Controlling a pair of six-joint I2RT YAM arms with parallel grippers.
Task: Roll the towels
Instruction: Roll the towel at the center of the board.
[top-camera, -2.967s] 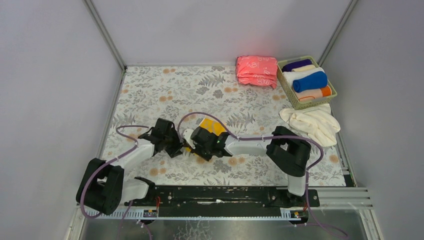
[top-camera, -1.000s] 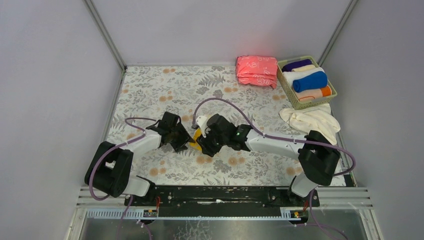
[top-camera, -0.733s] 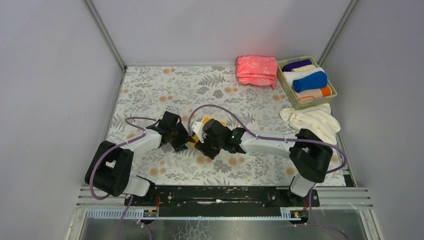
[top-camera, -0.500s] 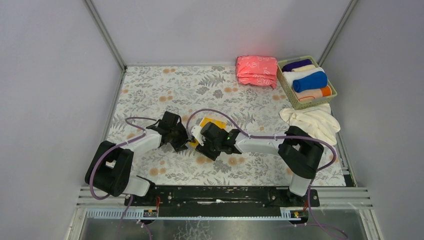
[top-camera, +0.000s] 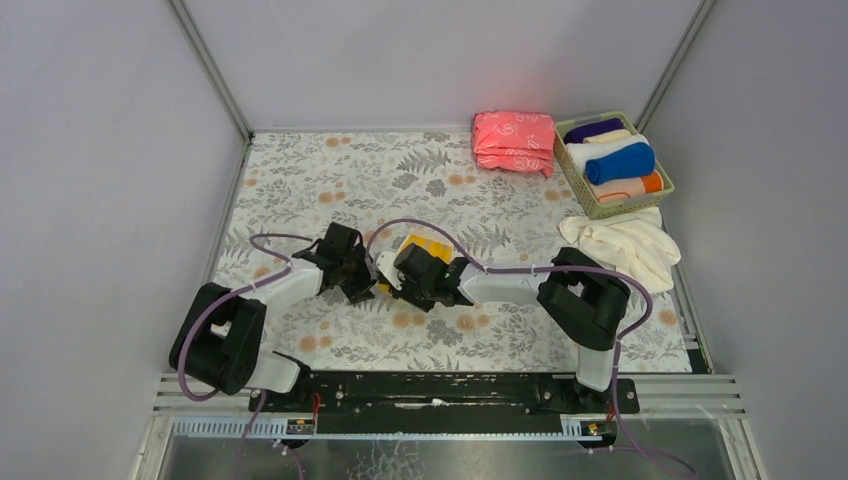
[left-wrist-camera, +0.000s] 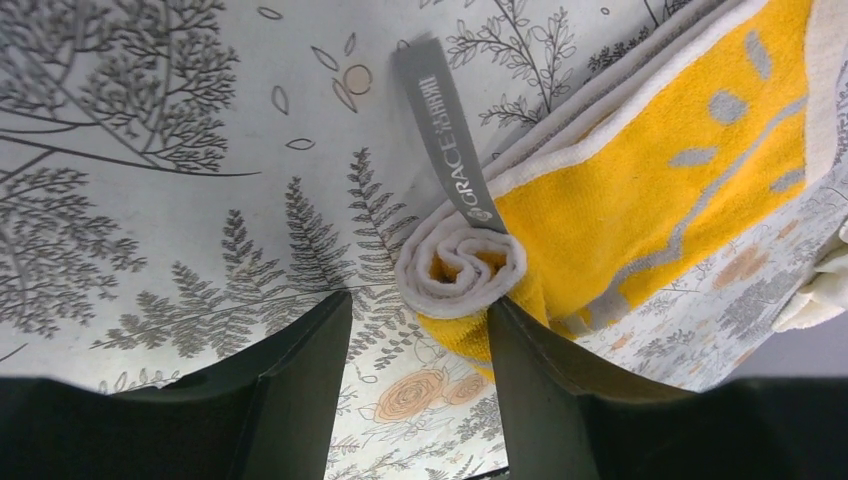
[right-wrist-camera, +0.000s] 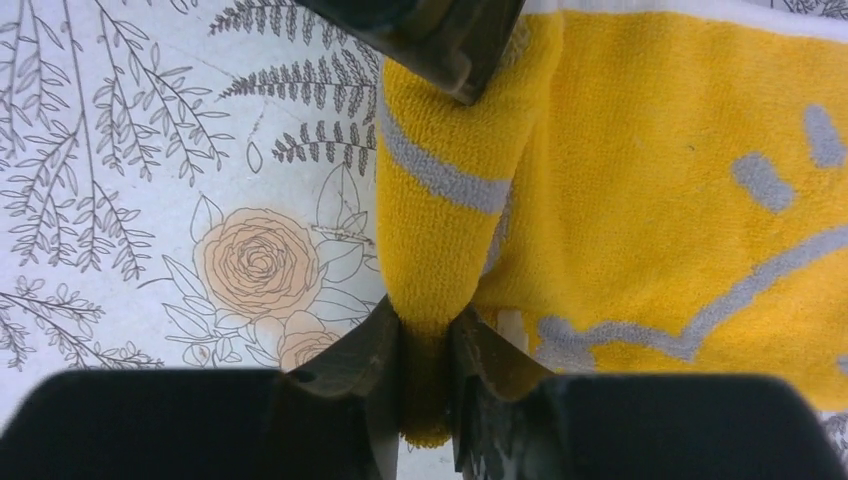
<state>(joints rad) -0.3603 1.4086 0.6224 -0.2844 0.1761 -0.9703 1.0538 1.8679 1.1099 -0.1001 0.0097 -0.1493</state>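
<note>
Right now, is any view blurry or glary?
Top external: even light, slight glow on the pink stack. Left wrist: sharp, the label on the towel reads clearly. Right wrist: towel pile crisp, dark fingers close to the lens look soft.

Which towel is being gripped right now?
The yellow terry towel with grey print, partly rolled mid-table, pinched by the right gripper. The cream cloths lie loose beside the pale-green basket, untouched.

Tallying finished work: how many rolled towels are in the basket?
5 show in the basket: a purple towel at the far end, then a cream towel, a white towel, a blue towel and an orange towel nearest. Others may be hidden beneath.
</note>
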